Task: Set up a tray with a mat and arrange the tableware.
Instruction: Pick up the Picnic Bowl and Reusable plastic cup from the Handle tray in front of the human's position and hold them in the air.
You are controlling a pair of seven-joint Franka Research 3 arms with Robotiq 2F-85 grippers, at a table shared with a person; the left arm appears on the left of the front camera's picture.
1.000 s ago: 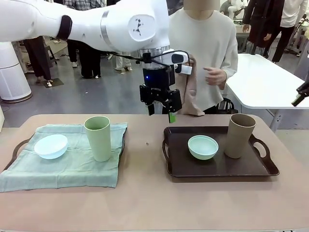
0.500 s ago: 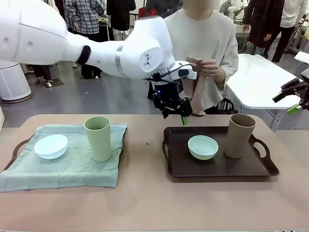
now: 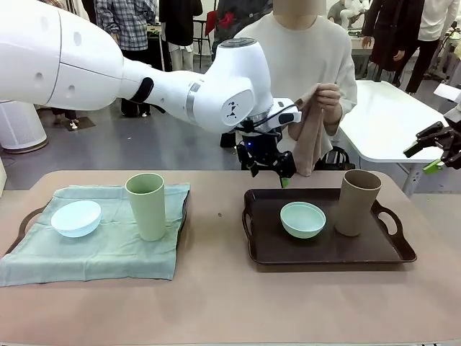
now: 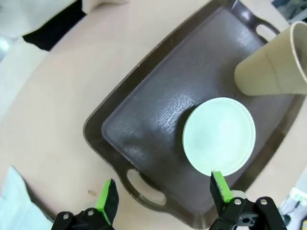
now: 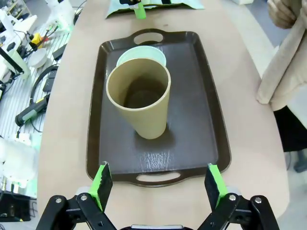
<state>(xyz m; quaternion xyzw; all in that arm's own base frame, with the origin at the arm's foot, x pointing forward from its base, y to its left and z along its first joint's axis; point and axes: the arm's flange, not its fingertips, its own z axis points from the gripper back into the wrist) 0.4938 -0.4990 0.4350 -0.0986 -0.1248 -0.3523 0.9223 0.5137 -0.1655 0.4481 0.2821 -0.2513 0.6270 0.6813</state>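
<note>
Left tray [image 3: 29, 216], 9 o'clock side of bench [image 3: 216, 303]: green mat [image 3: 108, 252] laid, pale blue bowl [image 3: 75, 218] at 9 o'clock of sage cup [image 3: 146, 205]. Left hand [image 3: 268, 169] hovers at 11 o'clock of mint bowl [image 3: 302, 219], jaws spread wide, holding nothing. Dark tray [image 3: 252, 241] bare, no mat; tan cup [image 3: 356, 202] at 3 o'clock of the bowl. Person holds limp beige cloth [image 3: 311, 137], likely the second mat. Right hand [image 3: 436, 155] at 2 o'clock, off the bench, wide open, empty. Cups look light, stiff, matte and tippy: grip mid-wall. Bowls: pinch the rim.
</note>
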